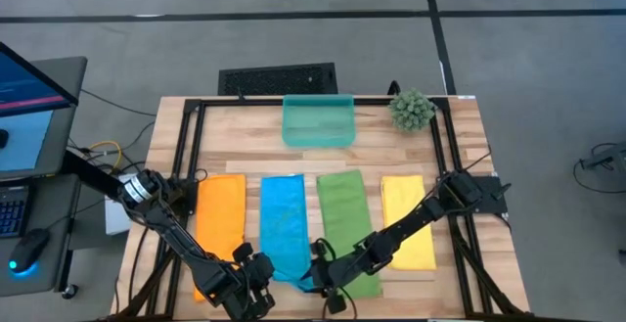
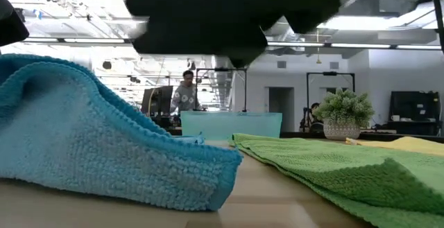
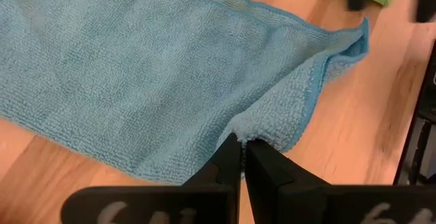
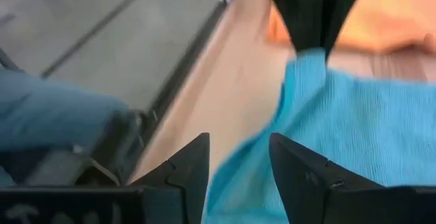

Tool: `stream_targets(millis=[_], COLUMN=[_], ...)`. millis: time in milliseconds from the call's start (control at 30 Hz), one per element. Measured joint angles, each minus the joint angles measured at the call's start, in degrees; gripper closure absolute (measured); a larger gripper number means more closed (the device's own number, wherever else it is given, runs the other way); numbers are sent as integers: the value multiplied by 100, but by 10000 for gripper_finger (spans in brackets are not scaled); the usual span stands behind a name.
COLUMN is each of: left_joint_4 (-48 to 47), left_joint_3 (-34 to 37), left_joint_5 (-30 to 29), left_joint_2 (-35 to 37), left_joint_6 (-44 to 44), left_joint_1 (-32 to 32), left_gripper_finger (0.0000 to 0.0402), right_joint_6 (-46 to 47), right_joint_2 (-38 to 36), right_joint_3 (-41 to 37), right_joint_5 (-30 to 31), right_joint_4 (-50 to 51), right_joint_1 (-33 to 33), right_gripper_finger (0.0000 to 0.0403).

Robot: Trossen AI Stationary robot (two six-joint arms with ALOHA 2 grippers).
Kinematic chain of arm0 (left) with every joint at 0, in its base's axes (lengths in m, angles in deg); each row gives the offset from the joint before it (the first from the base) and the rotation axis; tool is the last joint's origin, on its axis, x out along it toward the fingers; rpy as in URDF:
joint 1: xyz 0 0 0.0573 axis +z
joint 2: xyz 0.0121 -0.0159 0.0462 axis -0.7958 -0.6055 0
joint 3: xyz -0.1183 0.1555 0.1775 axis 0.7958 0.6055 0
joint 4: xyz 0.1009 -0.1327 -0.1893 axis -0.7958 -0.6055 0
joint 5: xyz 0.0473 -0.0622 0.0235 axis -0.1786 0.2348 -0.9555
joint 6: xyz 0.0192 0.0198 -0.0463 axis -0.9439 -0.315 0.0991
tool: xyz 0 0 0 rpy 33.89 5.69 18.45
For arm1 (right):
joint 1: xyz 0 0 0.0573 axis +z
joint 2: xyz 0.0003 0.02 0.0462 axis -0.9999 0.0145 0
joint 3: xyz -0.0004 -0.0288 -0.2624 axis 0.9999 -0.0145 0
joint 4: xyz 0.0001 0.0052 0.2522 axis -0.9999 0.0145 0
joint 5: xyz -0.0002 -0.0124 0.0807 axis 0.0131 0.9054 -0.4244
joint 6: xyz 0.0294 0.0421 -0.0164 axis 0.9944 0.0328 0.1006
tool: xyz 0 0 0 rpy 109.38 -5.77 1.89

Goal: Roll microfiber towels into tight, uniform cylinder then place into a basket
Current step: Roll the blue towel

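Observation:
Four microfiber towels lie flat side by side: orange (image 1: 220, 209), blue (image 1: 284, 219), green (image 1: 344, 214) and yellow (image 1: 406, 219). The teal basket (image 1: 318, 121) stands at the table's far edge. My left gripper (image 3: 238, 142) is shut on the blue towel's near end (image 2: 76, 138), which is humped up and doubled over. My right gripper (image 4: 238, 159) is open, its fingers above the blue towel's near right part (image 4: 327, 129). My left gripper pinches the blue towel between its two fingers at a fold (image 3: 240, 130) in the doubled-over near end, slanting down from the near left. That end is raised in a hump; its folded edge (image 2: 208, 176) and the rest lie on the table. My right gripper does not touch the towel.
A spiky green plant ball (image 1: 412, 110) sits at the far right, beside the basket. A black frame (image 1: 191, 146) runs around the work area. Bare wood shows between the towels and the basket. A person (image 2: 184, 93) stands in the room beyond.

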Motion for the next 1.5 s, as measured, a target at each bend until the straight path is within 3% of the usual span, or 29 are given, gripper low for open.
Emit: stream_targets(millis=[233, 400, 733, 967, 1133, 1400, 1500], left_joint_4=[-2, -7, -11, -17, -19, -20, -20], left_joint_3=[0, 0, 0, 0, 0, 0, 0], left_joint_5=[-337, -369, -387, -378, -350, -241, -237], left_joint_2=[0, 0, 0, 0, 0, 0, 0], left_joint_6=[104, 227, 288, 286, 286, 284, 284], left_joint_1=[-160, -192, -227, -229, -242, -245, -245], left_gripper_finger=[401, 401, 401, 401, 401, 401, 401], right_joint_6=[146, 154, 478, 496, 508, 511, 608], right_joint_2=[4, 4, 703, 642, 531, 548, 548], right_joint_3=[-4, -4, 44, 46, 33, 33, 33], right_joint_5=[133, 150, 136, 108, 124, 131, 138], right_joint_4=[280, 304, -54, 14, 43, 72, 44], right_joint_1=[124, 121, 185, 143, 143, 141, 120], right_gripper_finger=[236, 239, 235, 245, 278, 385, 390])
